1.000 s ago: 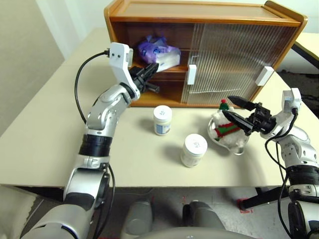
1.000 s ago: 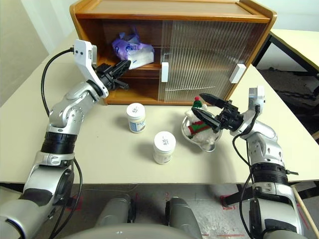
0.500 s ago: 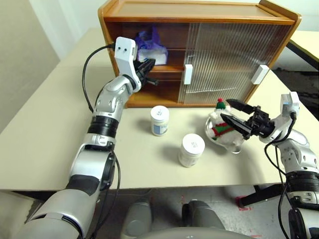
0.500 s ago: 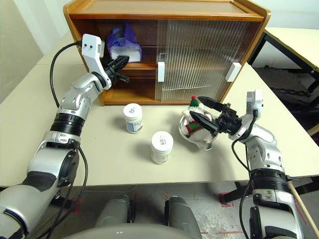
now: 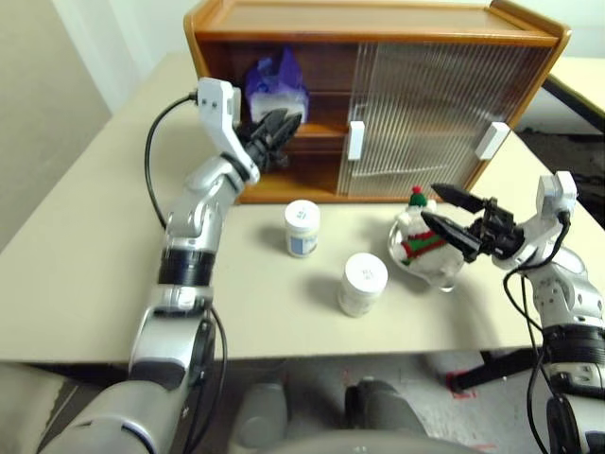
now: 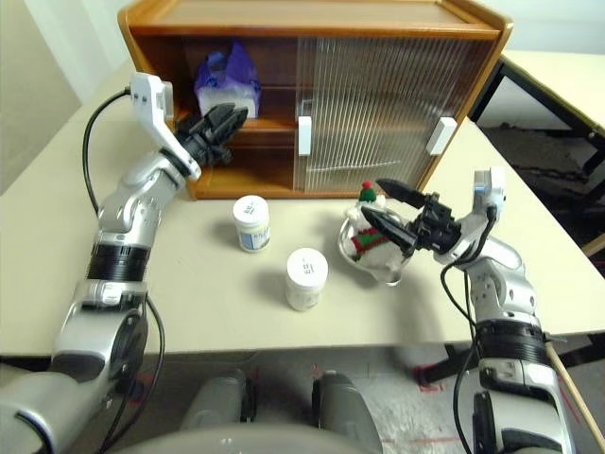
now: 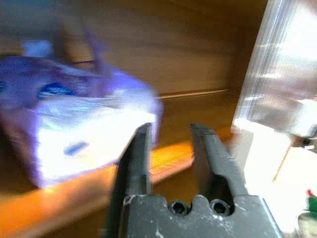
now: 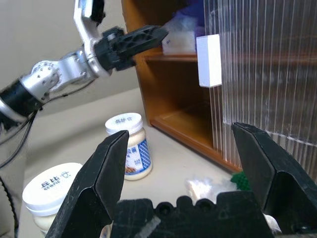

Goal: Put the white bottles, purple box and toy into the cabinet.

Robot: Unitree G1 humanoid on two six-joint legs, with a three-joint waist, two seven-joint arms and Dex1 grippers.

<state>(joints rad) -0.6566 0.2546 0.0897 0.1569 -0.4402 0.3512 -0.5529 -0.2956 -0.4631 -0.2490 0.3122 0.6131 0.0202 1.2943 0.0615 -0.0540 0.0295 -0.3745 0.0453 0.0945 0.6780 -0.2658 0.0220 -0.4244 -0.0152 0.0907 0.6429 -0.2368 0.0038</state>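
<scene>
Purple box [image 5: 275, 87] is already parked on the cabinet's [image 5: 378, 24] upper shelf, with the left hand [image 5: 280, 128] just in front of it, fingers parted and gripping nothing. Right hand [image 5: 447, 211] is spread wide beside the toy [image 5: 419, 238], so a square approach is needed before it's pinched. Toy's lower half can be made out.

A clear glass bowl [image 5: 444, 272] is sitting on the pale beige worktop [image 5: 95, 255], while a second beige table [image 6: 567, 80] is standing nearby.
</scene>
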